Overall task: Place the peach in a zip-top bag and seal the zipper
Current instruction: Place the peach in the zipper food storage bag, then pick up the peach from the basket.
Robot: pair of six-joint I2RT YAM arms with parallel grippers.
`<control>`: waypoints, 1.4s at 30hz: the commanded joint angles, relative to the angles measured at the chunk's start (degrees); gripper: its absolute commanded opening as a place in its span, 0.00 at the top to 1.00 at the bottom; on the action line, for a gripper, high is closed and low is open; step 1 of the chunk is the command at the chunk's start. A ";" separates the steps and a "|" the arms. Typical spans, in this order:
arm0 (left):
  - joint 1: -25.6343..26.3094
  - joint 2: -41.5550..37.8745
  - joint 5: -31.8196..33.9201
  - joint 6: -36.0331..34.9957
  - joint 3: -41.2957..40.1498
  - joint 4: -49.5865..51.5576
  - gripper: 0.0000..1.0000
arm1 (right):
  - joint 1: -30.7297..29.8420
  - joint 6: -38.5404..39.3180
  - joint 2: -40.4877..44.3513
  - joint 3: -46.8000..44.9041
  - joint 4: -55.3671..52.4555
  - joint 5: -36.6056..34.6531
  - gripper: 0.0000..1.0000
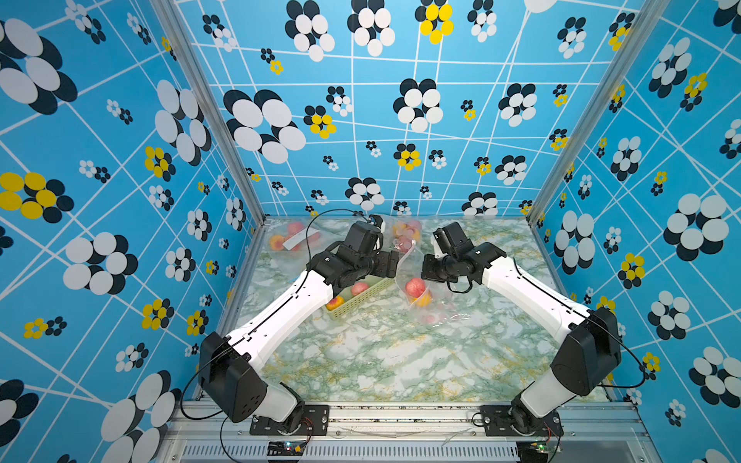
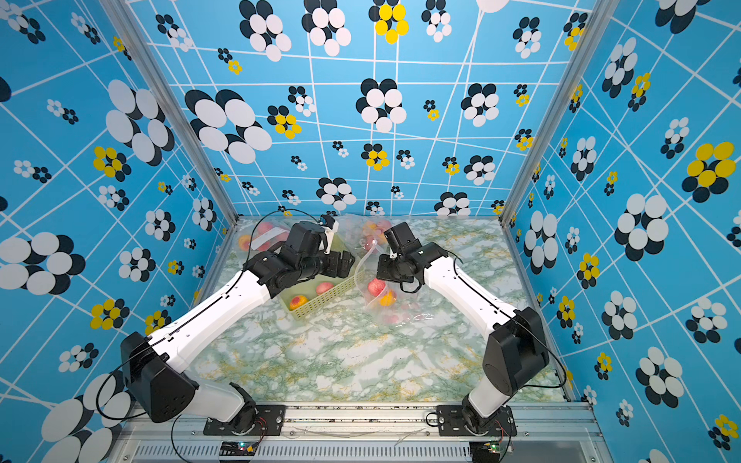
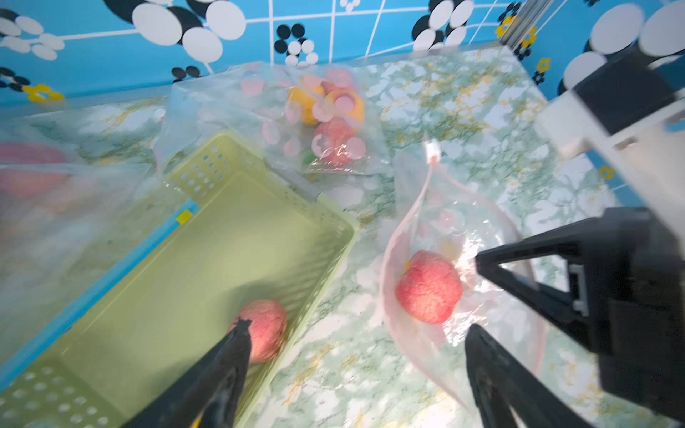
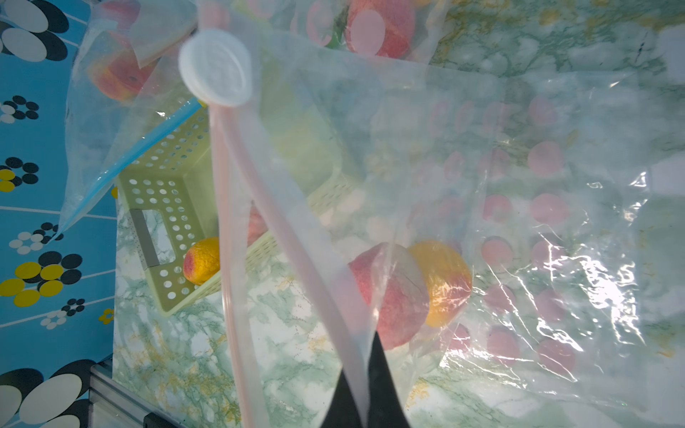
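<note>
Peaches [image 4: 389, 296]: bag [image 4: 519, 192] two, basket [image 1: 361, 298] two

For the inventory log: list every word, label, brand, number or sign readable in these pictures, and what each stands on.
No text is readable in any view.
The white paper label on a far clear bag of peaches: too small and blurred.
The white round zipper slider on the pink-dotted clear zip-top bag: faint raised marks, illegible.
The small yellow tag on the blue zipper strip: no lettering shows.
</note>
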State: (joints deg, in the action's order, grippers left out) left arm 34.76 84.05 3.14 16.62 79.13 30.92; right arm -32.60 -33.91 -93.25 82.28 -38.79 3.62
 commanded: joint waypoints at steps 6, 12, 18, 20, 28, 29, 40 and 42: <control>-8.63 2.54 -1.50 -2.54 -3.03 10.04 0.00 | -0.45 -0.17 1.76 1.07 -2.35 -1.68 1.00; -13.44 7.44 -4.45 -2.00 -3.94 9.42 0.13 | -0.52 -0.28 1.76 0.81 -2.26 -1.68 1.00; -14.55 12.25 -7.37 -2.05 -2.92 8.50 0.16 | -0.62 -0.37 1.68 0.50 -2.29 -1.82 1.00; -14.54 14.20 -8.04 -2.17 -2.35 8.56 0.16 | -0.58 -0.39 1.50 0.41 -2.25 -1.72 1.00; -14.55 20.72 -10.46 -2.48 -0.93 8.13 0.16 | -0.71 -0.36 1.24 0.33 -2.00 -1.75 1.00; -14.55 21.24 -10.49 -2.54 -0.84 8.11 0.16 | -0.71 -0.34 1.23 0.26 -2.02 -1.77 1.00; -14.46 24.88 -11.49 -2.46 0.02 7.23 0.18 | -0.71 -0.46 0.83 0.33 -1.56 -1.49 1.00; -14.58 25.48 -11.25 -2.58 0.14 7.31 0.19 | -0.72 -0.45 0.84 0.26 -1.56 -1.51 1.00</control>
State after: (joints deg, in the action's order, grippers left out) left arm 20.25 108.18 -7.35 14.94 77.76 37.32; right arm -32.97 -33.89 -93.25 82.28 -39.88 3.09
